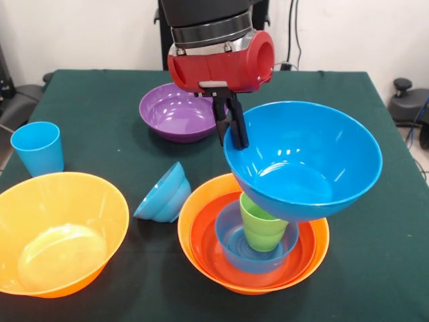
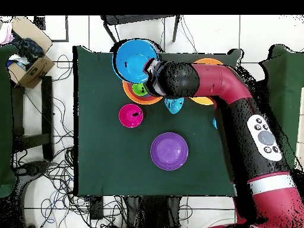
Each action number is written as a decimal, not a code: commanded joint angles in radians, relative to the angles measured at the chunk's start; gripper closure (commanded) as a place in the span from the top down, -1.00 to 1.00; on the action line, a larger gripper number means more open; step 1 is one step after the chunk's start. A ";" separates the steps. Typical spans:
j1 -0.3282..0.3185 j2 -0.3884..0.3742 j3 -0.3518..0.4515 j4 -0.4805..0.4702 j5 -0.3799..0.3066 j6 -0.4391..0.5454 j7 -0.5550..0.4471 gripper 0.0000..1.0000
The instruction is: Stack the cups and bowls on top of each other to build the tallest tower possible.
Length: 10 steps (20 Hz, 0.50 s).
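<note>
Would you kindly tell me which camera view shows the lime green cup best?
The front view. There the lime green cup stands upright in a small blue bowl inside the orange bowls, under the big blue bowl held by the claw. The overhead view shows only a green sliver beside the arm.

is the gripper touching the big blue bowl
Touching. In the front view the gripper is clamped over the rim of the big blue bowl, holding it tilted above the green cup.
</note>
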 commanded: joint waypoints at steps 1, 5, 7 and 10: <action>-0.016 0.039 0.028 0.041 -0.070 -0.018 -0.224 -1.00; -0.026 0.039 0.032 0.044 -0.072 -0.014 -0.231 -1.00; -0.031 0.039 0.034 0.045 -0.074 -0.010 -0.236 -1.00; -0.034 0.039 0.036 0.042 -0.077 -0.003 -0.239 -1.00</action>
